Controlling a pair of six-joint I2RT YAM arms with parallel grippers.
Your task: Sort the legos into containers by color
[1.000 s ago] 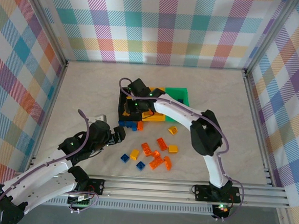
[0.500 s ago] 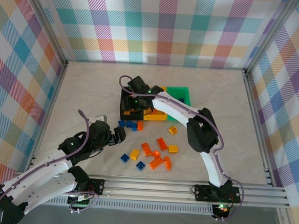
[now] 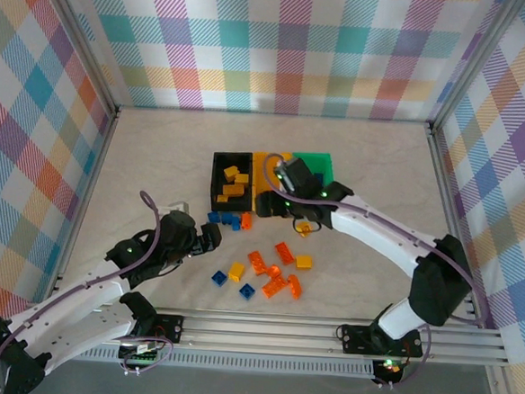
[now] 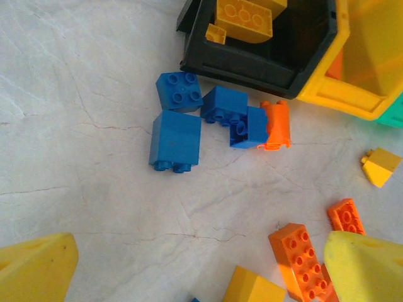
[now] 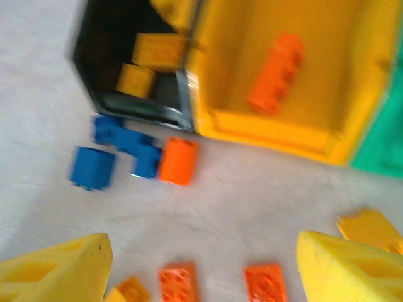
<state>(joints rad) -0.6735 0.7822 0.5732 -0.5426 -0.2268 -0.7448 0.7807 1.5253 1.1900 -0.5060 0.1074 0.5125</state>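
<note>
Fingers (image 5: 56,270) of R gripper (image 5: 201,251) were spread wide, empty, nr yellow-orange bin (image 5: 271,135); L gripper (image 4: 198,248) also wide & empty, blue legos (image 4: 176,139) below by black bin (image 4: 239,63)

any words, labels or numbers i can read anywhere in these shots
No readable text anywhere.
Studs on the blue brick and the orange plate: any mark is too small to tell.
The black bin, yellow bin and green bin carry no label in view.

right wrist view blurred, green bin (image 5: 381,151) cut off at its right edge, black bin (image 4: 245,69) cropped at top of left wrist view
</note>
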